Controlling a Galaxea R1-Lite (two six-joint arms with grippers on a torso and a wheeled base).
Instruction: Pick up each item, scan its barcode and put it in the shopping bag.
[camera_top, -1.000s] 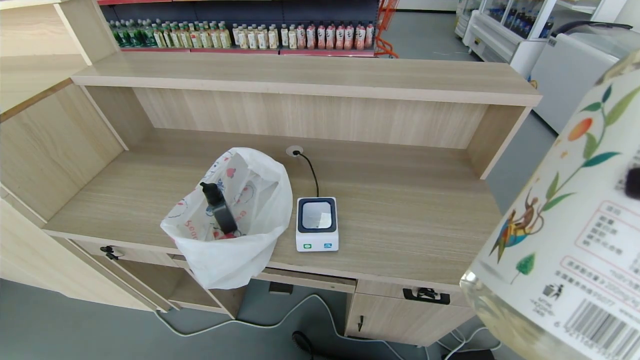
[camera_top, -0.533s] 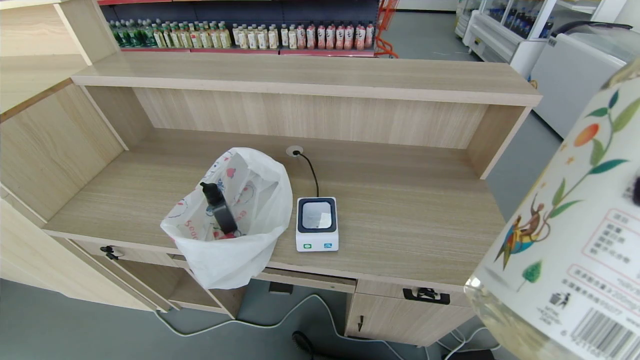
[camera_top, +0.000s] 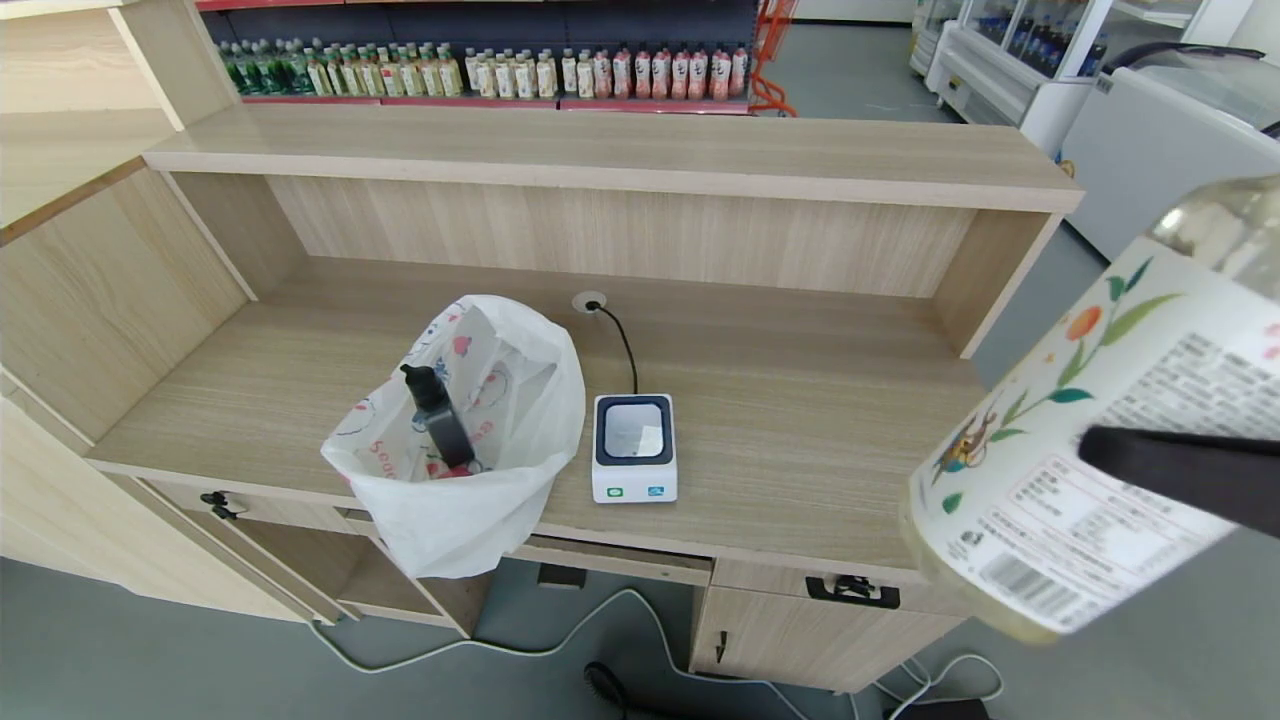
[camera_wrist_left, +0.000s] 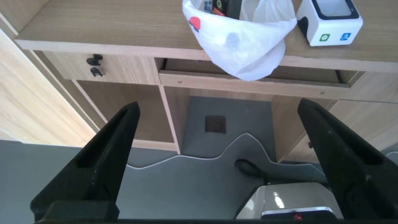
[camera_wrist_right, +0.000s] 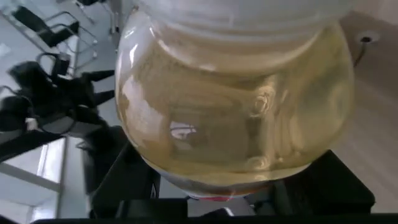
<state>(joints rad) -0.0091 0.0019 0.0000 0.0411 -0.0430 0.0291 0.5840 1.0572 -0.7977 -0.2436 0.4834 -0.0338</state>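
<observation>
A clear bottle (camera_top: 1060, 440) of pale yellow drink with a white flowered label and a barcode hangs tilted close to the head camera at the right, off the counter's right end. My right gripper (camera_wrist_right: 230, 190) is shut on the bottle (camera_wrist_right: 236, 106); one black finger (camera_top: 1180, 470) crosses the label. On the counter stands the white scanner (camera_top: 634, 447) with its dark window up. Left of it is the open white shopping bag (camera_top: 470, 430), with a black pump bottle (camera_top: 437, 415) inside. My left gripper (camera_wrist_left: 217, 162) is open, in front of the counter, a little higher than its top.
The wooden counter (camera_top: 800, 400) has a raised back ledge and side walls. A black cable (camera_top: 622, 345) runs from the scanner to a hole at the back. Shelves of drinks (camera_top: 480, 72) and white freezers (camera_top: 1140, 130) stand beyond.
The bottle has tilted and dropped lower in the head view, its barcode end swinging left. A black finger of the right gripper now shows across the label. The bag and scanner stay put.
</observation>
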